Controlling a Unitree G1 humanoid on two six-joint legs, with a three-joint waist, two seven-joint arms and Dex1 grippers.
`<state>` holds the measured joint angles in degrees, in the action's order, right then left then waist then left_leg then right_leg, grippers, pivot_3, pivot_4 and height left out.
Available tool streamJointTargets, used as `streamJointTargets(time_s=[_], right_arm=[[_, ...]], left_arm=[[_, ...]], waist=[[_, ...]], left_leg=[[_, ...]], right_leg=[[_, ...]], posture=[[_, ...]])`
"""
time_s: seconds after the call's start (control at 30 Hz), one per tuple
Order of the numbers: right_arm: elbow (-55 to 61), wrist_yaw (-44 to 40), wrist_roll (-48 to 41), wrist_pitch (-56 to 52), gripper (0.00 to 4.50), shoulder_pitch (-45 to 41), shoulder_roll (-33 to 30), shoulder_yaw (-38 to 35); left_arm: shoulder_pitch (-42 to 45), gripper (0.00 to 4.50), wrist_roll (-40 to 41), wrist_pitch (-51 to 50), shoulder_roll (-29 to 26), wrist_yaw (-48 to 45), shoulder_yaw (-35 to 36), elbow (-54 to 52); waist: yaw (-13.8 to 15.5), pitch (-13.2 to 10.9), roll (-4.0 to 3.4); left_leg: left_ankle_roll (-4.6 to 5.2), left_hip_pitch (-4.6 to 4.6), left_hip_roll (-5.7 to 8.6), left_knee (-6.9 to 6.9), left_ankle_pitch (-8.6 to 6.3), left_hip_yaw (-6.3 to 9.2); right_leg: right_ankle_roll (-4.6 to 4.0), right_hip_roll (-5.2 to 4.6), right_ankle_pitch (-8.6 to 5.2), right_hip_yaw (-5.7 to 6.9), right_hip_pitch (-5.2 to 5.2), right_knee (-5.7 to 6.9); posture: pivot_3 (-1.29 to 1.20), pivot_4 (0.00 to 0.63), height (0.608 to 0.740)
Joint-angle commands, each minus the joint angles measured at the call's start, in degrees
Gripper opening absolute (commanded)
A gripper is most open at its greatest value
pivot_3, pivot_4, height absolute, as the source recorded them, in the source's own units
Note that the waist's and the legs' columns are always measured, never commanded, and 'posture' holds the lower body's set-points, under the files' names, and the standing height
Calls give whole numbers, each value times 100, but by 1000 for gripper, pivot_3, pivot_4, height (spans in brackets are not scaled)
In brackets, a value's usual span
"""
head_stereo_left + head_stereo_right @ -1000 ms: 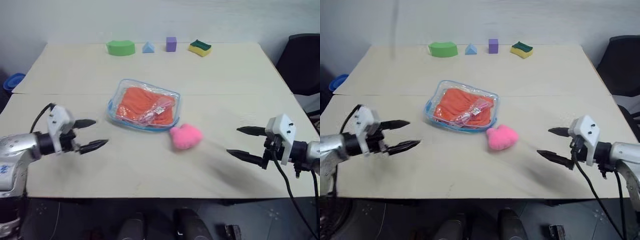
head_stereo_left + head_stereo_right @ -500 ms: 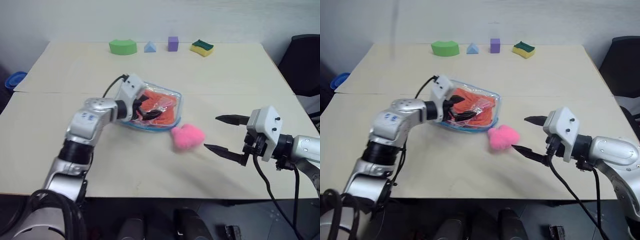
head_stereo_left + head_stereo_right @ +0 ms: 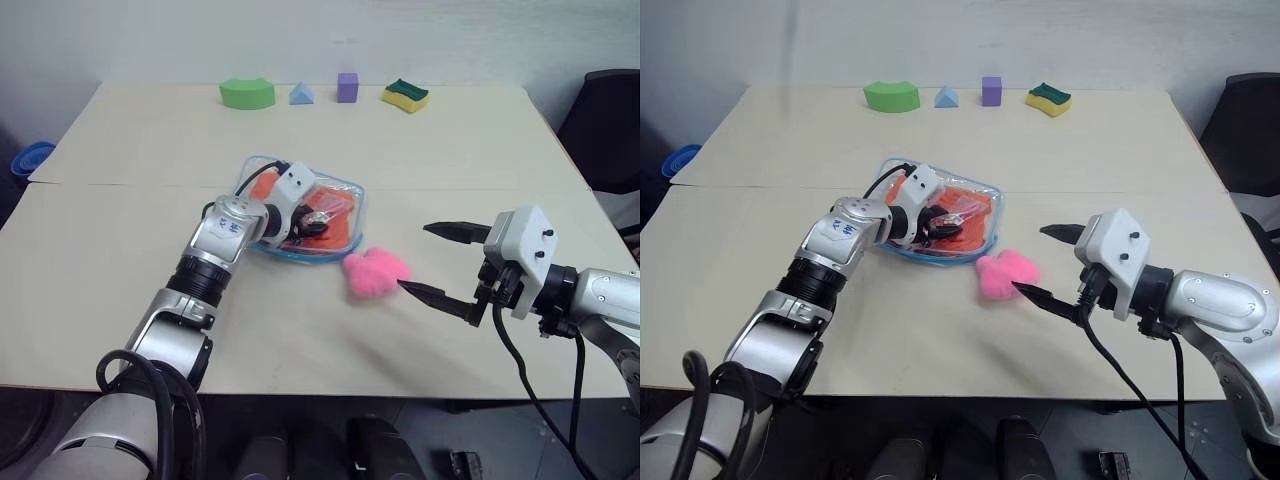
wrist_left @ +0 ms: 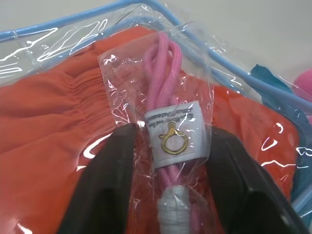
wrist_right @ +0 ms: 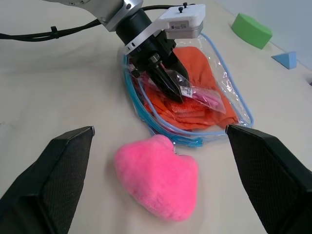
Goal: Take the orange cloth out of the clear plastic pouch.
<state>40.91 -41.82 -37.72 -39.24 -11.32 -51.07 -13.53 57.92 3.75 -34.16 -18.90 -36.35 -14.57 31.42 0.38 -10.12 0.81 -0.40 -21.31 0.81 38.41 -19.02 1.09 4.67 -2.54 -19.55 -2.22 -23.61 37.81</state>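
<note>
Orange cloth [image 3: 275, 200] lies inside the clear pouch [image 3: 345, 190] at mid-table, seen from the head camera, with the left arm reaching forward and across so the left gripper [image 3: 312, 222] is down at the pouch. Beside the pouch sits a pink plush [image 3: 374, 273]; the right gripper [image 3: 436, 263] hovers level just right of it, jaws spread wide and empty.

Left wrist view: two black fingers [image 4: 105, 185] narrowed around a slim packet [image 4: 168, 131] of pink cord lying against the cloth; whether they pinch it cannot be told.

Right wrist view: wide-spread fingers [image 5: 53, 170] frame the plush, the pouch beyond, apart from both.
</note>
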Motion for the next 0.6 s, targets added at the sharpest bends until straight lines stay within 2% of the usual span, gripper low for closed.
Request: streamJointTargets(time_s=[0.03,0.17,0.27,0.33,0.47,0.6], right_arm=[[102,-23,16,109,4500,-38,-8,31],[-17,-89,45,180,4500,-187,13,211],[-123,-190,5,210,4500,-350,48,343],[-271,-330,6,262,4500,-545,61,492],[-579,-618,12,357,4500,-983,151,841],[-815,-898,29,466,4500,-1301,314,1133]], left_arm=[[86,1166,-95,-28,-5,14,116,-111],[-55,115,84,-485,-11,58,382,-548],[-88,50,375,-915,-32,216,899,-966],[-87,50,505,-1195,-233,451,1393,-1239],[-397,50,379,-1295,-1243,792,2152,-1547],[-1174,50,208,-1049,-2489,970,2838,-1338]], waist=[[2,0,0],[-7,0,0],[-17,0,1],[-40,-3,4],[-136,-7,11],[-208,-6,11]], left_leg=[[0,0,0,0,0,0],[0,0,0,4,0,0],[0,-1,0,5,0,1],[0,-2,-1,7,0,2],[-5,-2,-7,5,2,1],[-14,8,-6,-24,6,2]], right_leg=[[0,0,0,0,0,1],[0,0,0,0,0,5],[0,0,0,0,-1,6],[0,0,0,1,-2,7],[0,12,0,-8,-16,17],[-1,12,0,-18,-25,16]], posture=[[0,150,740],[0,150,740],[0,150,740],[0,150,740],[0,150,740],[0,150,740]])
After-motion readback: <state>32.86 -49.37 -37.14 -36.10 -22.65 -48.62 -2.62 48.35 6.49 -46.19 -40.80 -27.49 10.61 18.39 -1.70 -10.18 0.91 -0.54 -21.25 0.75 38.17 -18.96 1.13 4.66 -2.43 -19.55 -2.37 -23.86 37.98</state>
